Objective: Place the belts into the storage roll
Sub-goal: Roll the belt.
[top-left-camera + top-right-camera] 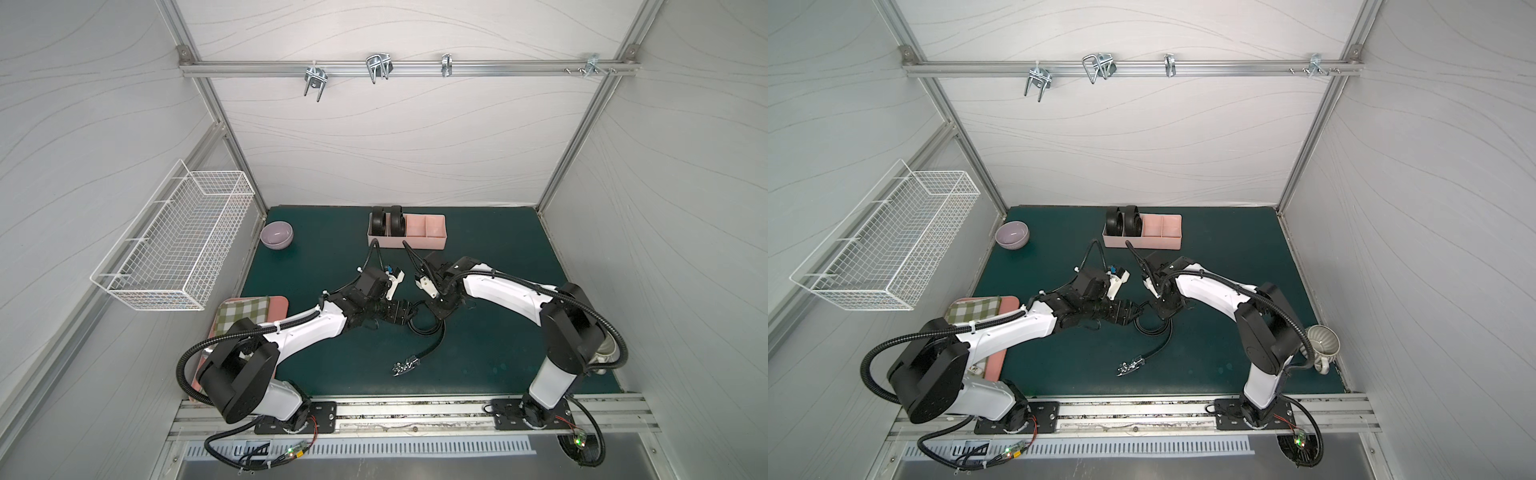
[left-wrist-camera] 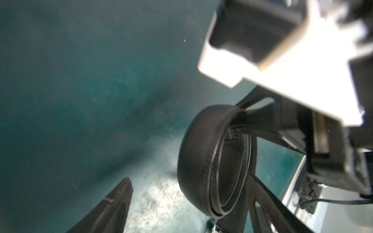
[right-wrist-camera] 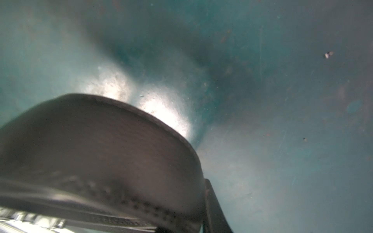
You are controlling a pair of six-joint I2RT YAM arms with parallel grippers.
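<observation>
Belts (image 1: 379, 223), coiled tight, stand on edge, one each, in the two leftmost compartments of the storage roll (image 1: 428, 242), which lies beyond both sets of jaws. Far left of your left jaws a white wire basket (image 1: 174, 249) hangs on the wall, a flat pink tray (image 1: 279, 305) carries a green checked cloth (image 1: 243, 312), and a lilac bowl (image 1: 276, 235) sits on the mat. A ribbed grey mug (image 1: 1323, 343) stands far right of the right jaws.

Your left gripper (image 1: 411, 311) is spread wide, with the third belt (image 2: 201, 161), partly coiled, between its fingers (image 2: 115, 203); you cannot tell whether they touch it. Your right gripper (image 1: 434, 312) is pinched on that coil's wall. The loose tail runs from the jaws back toward the arm bases, ending at the buckle (image 1: 405, 367) on the dark green mat (image 1: 519, 257), within grey panelled walls.
</observation>
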